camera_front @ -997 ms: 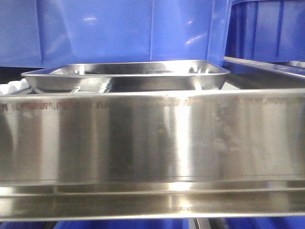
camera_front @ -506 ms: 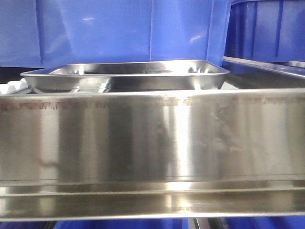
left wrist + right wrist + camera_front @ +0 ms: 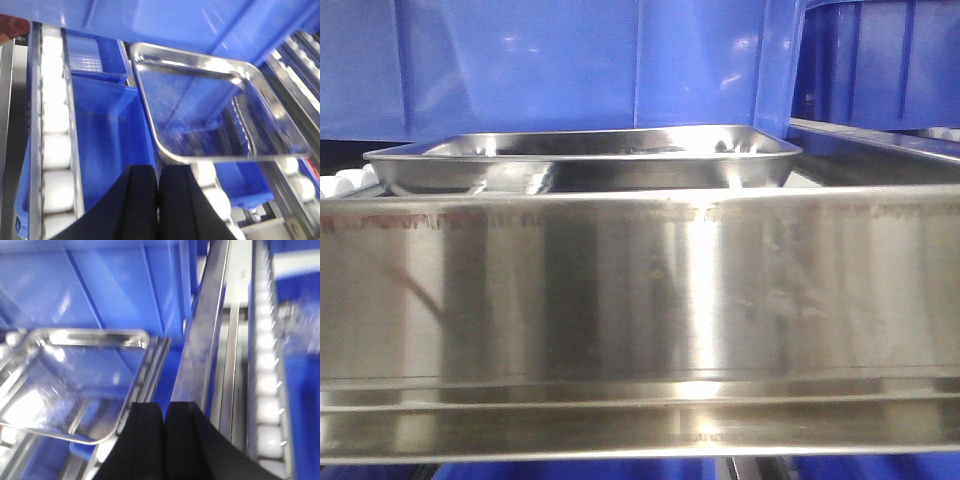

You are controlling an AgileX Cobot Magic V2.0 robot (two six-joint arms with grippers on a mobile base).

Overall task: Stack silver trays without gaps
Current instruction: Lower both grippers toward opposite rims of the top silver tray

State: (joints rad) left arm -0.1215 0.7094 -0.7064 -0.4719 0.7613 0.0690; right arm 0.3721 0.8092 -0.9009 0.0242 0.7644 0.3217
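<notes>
Obs.: one shallow, rectangular, mirror-shiny silver tray (image 3: 585, 158) with rounded corners and a thin out-turned rim sits level. It is just behind the long flat brushed-steel rail (image 3: 640, 290) and in front of the deep blue plastic bins (image 3: 570, 60). Small round white rollers (image 3: 348, 182) show beside the tray's left end. Only this one tray can be made out. Cannot tell whether another is nested beneath it, and none shows lying apart from it. In the front view the tray's long axis runs left to right, parallel to the rail. The left gripper (image 3: 157, 172) has its black jaws together with nothing between them. The tray (image 3: 195, 105) lies ahead and to their right, with its near rounded corner just beyond the tips. The right gripper (image 3: 164, 410) has its jaws likewise closed and empty. Here the tray (image 3: 75, 380) lies ahead and to their left, its right-hand rim near the tips. So the tray sits between the two arms, roughly one arm toward each end of its long axis. Neither gripper touches it. Judgement: neither arm is clearly nearer, though the left may be slightly closer, going by the corner at its tips. Judgement: no grasp is set up yet. Either pair of jaws would have to part before taking the thin rim, and the natural approach is inward along the long axis.
</notes>
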